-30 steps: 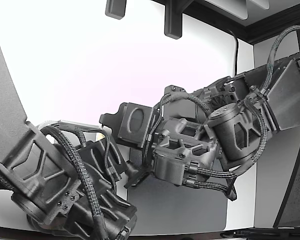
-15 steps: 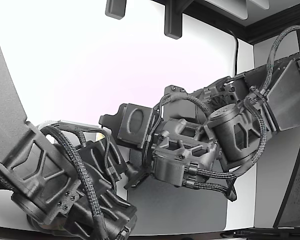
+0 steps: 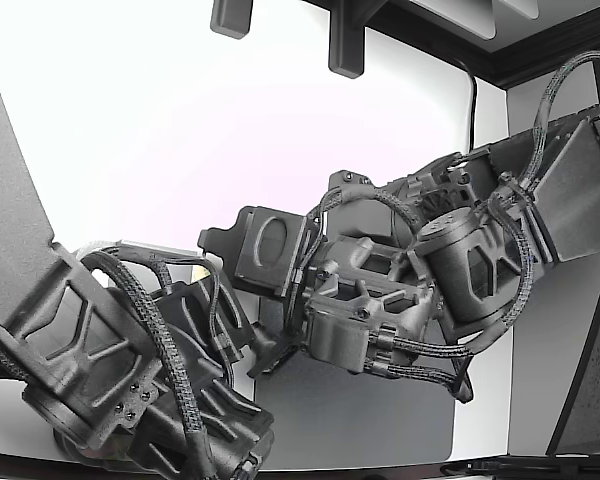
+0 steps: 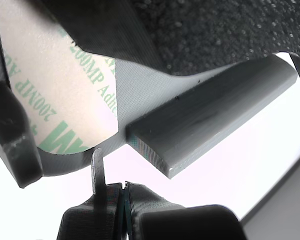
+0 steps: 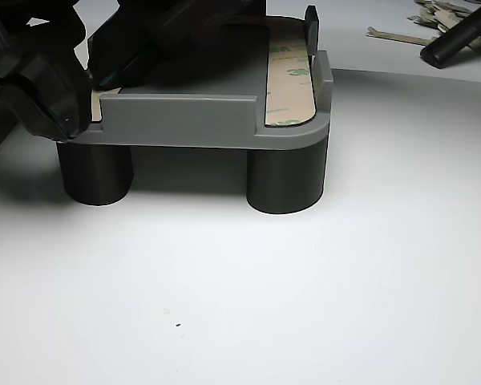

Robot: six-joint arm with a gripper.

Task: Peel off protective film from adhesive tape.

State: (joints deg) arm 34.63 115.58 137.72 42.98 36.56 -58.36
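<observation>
Ahead of the jaws: grey fixture [image 4: 210, 115] carrying adhesive tape [image 4: 55, 100] under its printed film, green lettering facing up
Jaw state: gripper [image 4: 110, 192] with thin metal tips pressed almost together, a hairline slit between them; nothing visibly pinched, though cannot tell for certain whether a film edge sits inside
Tape relative to jaws: rounded end of the strip just beyond the tips, one of them reaching over the grey rim right beside it
Step in hand (judged): seeking the film's edge at the strip's end, peel not yet begun
Doing it well: slide one tip low under the curled corner, nip only the film, then draw back shallow and slow along the strip so the adhesive stays seated
Risk: biting tape and film together, or scraping the fixture lip
Wrist view only: tip spacing, print on the film
Other view only: fixture raised on dark round legs [image 5: 287, 178], white table [image 5: 240, 305], a second taped strip [image 5: 289, 84] along the far side, discarded scraps [image 5: 433, 20] well off
Exterior view only: second arm [image 3: 110, 360] crowding beside the working arm [image 3: 430, 270], work hidden between them
</observation>
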